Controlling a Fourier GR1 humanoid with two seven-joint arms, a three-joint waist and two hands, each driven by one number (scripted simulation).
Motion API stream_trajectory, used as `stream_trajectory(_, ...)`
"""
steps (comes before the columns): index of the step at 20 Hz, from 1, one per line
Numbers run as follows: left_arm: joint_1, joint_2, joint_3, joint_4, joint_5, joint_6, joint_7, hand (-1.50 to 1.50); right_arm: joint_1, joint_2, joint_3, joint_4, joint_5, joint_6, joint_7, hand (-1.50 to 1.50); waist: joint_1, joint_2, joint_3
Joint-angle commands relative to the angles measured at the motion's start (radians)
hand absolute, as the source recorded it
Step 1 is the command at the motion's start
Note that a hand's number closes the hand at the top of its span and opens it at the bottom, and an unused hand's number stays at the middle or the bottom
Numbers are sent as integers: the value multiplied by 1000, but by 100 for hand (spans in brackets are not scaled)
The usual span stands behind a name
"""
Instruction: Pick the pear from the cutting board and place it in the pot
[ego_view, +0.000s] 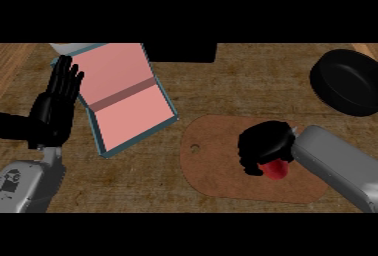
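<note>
Open wood counter (221, 80) lies between the brown cutting board (221, 170) and the black pot (348, 82) at the upper right edge. The right hand (264, 142) curls its fingers over the red pear (277, 169) on the board, forearm entering from the lower right. The left hand (55, 107) rests open, fingers straight up, beside a pink two-level tray (122, 95).

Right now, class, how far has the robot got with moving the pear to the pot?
Done: the right hand has reached the cutting board. In hand: its fingers curl round the red pear, low over the board. Left: carrying it to the black pot and releasing it.
</note>
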Motion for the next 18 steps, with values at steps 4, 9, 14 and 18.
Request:
stream_trajectory(4, -12, 23, 34, -6, 11, -18, 28, 0, 65, -42, -111, -91, -97, -59, -150, 150, -17, 8, 16)
stream_trajectory(9, 35, 4, 31, -10, -4, -6, 8, 0, 107, -22, -226, -152, -194, 8, 233, 150, -34, 0, 14)
stream_trajectory(14, 58, 27, 56, -12, -8, 18, 29, 0, 214, 36, -320, -124, -216, -115, 669, 150, -129, -38, 10)
stream_trajectory(18, 78, 23, 56, -23, -12, 29, 31, 0, 204, 24, -434, -216, -203, -238, 915, 150, -139, -44, 10)
